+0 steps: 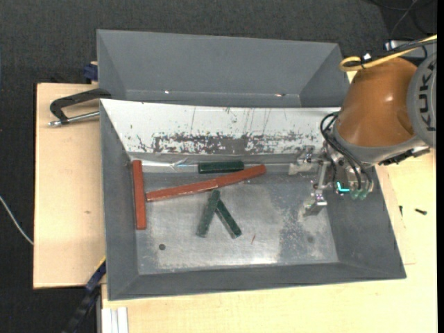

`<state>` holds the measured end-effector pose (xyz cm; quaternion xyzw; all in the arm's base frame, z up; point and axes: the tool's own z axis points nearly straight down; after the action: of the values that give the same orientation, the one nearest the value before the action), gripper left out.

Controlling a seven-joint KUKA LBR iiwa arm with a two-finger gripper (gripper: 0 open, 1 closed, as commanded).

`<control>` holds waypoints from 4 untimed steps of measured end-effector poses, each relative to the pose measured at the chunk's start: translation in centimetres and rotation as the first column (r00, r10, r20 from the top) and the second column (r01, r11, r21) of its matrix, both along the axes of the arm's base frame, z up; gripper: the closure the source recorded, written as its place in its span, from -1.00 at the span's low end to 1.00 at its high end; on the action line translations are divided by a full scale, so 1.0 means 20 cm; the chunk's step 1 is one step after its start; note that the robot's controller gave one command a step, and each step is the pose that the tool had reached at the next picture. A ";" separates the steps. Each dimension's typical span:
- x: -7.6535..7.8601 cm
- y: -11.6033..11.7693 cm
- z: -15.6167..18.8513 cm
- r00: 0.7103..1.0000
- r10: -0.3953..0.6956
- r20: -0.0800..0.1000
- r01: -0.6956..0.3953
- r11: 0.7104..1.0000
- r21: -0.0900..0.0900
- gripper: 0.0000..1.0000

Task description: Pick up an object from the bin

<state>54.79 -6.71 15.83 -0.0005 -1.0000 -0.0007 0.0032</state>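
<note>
**Gripper parked over bare floor, right side of bin, nothing in it afaict**

Quick rundown for you, op. Your gripper (pixel 316 203) hangs low over the right part of the bin (pixel 208 68), w/ the orange cover (pixel 378 109) bulging over the right rim above it. Under it you've got only bare scuffed metal floor. Can't tell if the pincer is spread or pressed together, the view is too cluttered w/ cables and brackets there. I see no object in it.

All the pickable stuff sits left & centre, apart from the gripper:

- long reddish-brown stick (pixel 205 184), lying flat, slanting up to the right. Its right end is the closest thing to your gripper, but there's a clear gap of floor between them.
- short red stick (pixel 139 196), lying along the left wall. The long one's left end butts against it, T-shape-ish.
- dark green bar (pixel 220 166), flat along the foot of the back wall, just behind the long stick.
- two more green bars, left one (pixel 207 215) and right one (pixel 228 221), meeting at their tops like an upside-down V just in front of the long stick. Whether they touch it, idk.
- tiny dark speck (pixel 161 248) near the front left corner, too small to ID.
</note>
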 end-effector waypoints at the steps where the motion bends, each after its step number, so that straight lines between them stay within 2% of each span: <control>1: 0.01 0.00 0.02 1.000 0.001 0.008 -0.001 1.000 -0.001 -1.00; 2: 0.10 0.14 -0.08 0.998 0.063 0.013 -0.063 0.998 -0.003 -1.00; 3: 0.22 0.31 -0.25 0.997 0.070 0.014 -0.070 0.998 0.000 -1.00; 4: 0.27 0.43 -0.34 0.996 0.089 0.014 -0.089 0.996 -0.001 -1.00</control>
<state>60.14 1.88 9.12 0.0440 -0.9990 -0.0004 -0.0040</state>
